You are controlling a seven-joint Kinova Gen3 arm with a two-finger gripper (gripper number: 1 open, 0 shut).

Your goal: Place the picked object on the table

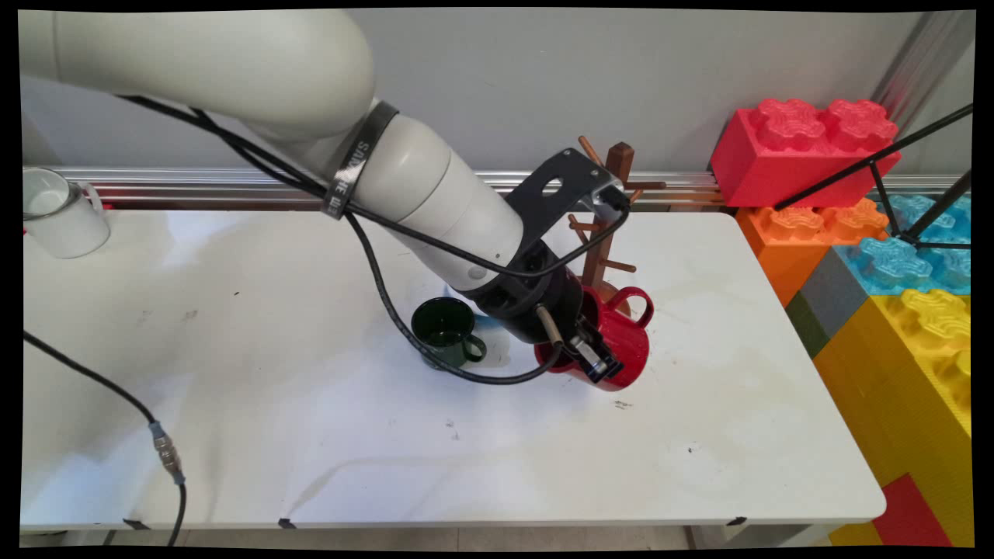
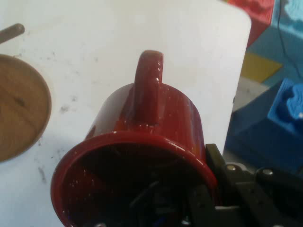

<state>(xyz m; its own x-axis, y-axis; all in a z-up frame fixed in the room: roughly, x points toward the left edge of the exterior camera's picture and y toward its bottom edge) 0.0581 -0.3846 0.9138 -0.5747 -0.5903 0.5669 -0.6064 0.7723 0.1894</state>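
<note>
**A:** Main view: what have the jaws got?

**B:** They're pinched on the rim of the red mug (image 1: 625, 349). It's tipped over, low over the worktop (image 1: 311, 435), just in front of the rack (image 1: 613, 202). I can't tell if it touches.

**A:** Counts?

**B:** Three mugs: the red one, a green mug (image 1: 444, 330) beside the arm and a white mug (image 1: 58, 213) far left. One rack. There are stacked blocks (image 1: 808, 144) on the right.

**A:** Hand view?

**B:** The red mug's mouth faces the camera, with its handle at the top of the picture. The jaws seem closed on its wall, one inside and one outside. The rack's base (image 2: 19, 104) lies to the left, apart from the mug.
</note>
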